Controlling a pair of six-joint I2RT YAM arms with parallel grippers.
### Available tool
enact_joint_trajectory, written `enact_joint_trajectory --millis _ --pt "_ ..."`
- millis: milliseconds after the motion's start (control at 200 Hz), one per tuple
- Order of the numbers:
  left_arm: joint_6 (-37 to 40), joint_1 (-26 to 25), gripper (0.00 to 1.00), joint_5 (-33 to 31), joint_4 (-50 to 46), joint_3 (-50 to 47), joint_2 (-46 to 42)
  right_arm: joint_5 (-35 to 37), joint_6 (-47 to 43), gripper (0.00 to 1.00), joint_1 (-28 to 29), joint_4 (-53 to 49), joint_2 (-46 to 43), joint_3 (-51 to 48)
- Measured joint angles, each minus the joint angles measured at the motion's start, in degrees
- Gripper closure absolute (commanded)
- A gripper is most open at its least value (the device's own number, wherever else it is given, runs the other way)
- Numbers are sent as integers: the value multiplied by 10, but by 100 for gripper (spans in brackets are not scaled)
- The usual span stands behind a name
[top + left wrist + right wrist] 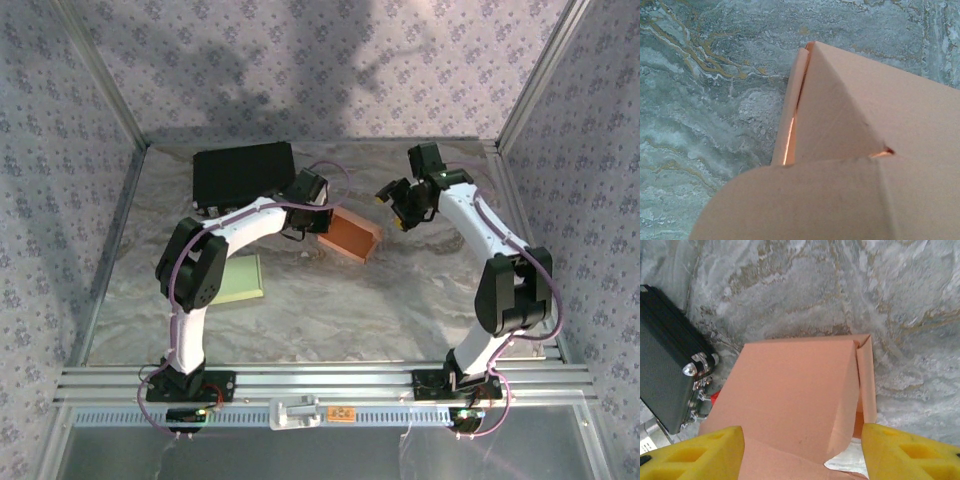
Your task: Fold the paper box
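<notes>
One risk: right gripper [398, 205], jaws apart, pushes the paper box [352, 236] toward 9 o'clock, so it skids past left gripper [312, 228], jaws together, and unfolds.

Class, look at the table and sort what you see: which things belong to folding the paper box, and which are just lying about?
For the job:
- paper box, partly folded
- right gripper, jaws open with the box seen between them

Lying about:
- black case, at the back of the table
- pale green sheet, flat on the left side
</notes>
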Motion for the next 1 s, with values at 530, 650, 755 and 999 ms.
enact_joint_trajectory --millis 530,650,755,999 --pt "-16 -1 86 11 1 -14 -4 -59 15 49 6 33 75 -28" --pt "-27 -1 77 17 -1 -29 -16 -63 15 55 6 40 75 -38" --pt "-37 -1 71 24 -2 -40 -30 -65 15 57 6 42 76 -45" --pt "-86 -1 66 64 -16 -80 -117 -64 15 58 6 44 76 -48"
